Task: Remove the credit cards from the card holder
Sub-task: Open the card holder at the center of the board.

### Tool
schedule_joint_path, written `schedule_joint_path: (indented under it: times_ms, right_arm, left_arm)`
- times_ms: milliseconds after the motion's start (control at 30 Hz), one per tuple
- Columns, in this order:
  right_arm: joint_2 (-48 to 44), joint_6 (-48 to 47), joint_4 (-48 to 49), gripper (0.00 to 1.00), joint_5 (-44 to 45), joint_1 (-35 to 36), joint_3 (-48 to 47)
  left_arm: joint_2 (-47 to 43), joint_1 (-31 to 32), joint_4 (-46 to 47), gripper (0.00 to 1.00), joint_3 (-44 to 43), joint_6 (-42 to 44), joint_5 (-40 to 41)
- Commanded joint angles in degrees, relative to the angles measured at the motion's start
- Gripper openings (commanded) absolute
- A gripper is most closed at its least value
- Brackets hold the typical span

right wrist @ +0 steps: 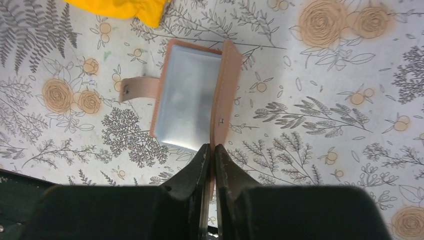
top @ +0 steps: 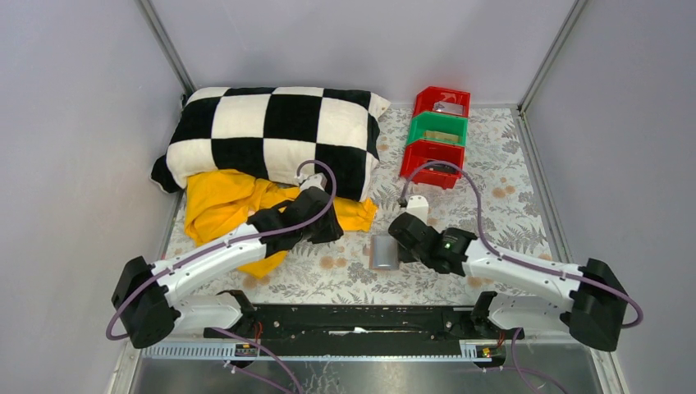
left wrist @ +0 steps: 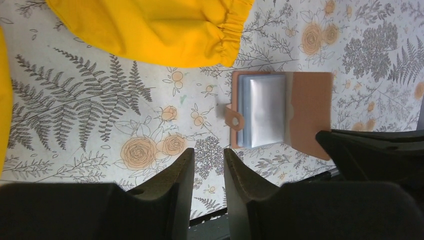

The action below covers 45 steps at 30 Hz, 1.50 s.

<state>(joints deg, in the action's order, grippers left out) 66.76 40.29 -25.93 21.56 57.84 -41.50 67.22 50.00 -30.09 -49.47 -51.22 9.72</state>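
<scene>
The card holder [top: 383,251] lies open on the floral table between the two arms. It has a shiny grey-blue inner panel [right wrist: 187,100], a tan leather cover and a small side tab [right wrist: 131,89]. My right gripper [right wrist: 212,147] is shut on the edge of the tan cover flap [right wrist: 226,85] and holds that flap raised on edge; in the top view the gripper [top: 402,240] is at the wallet's right side. My left gripper [left wrist: 208,155] is slightly open and empty, just left of the wallet [left wrist: 262,110]. No dark credit cards show; they are hidden.
A yellow cloth [top: 230,205] lies under and behind the left arm, against a black-and-white checkered pillow [top: 271,135]. Red and green bins [top: 437,135] stand in a row at the back right. Grey walls enclose the table.
</scene>
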Motion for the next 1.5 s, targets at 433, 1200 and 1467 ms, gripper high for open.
schedule_joint_path:
  times_ms: [433, 1200, 1467]
  right_arm:
    - [-5.9, 2.2, -0.8, 0.56, -4.5, -14.4, 9.9]
    - [-20.2, 2.8, -2.8, 0.53, -17.2, -23.2, 6.1]
    - [-18.0, 4.2, 3.4, 0.44, -26.0, -20.2, 6.1]
  left_arm:
    - [11.7, 5.1, 7.9, 0.48, -4.7, 3.5, -8.6]
    - [28.9, 7.5, 10.0, 0.30, -11.5, 5.6, -4.9]
    - [30.3, 7.5, 11.7, 0.18, -8.3, 4.1, -5.9]
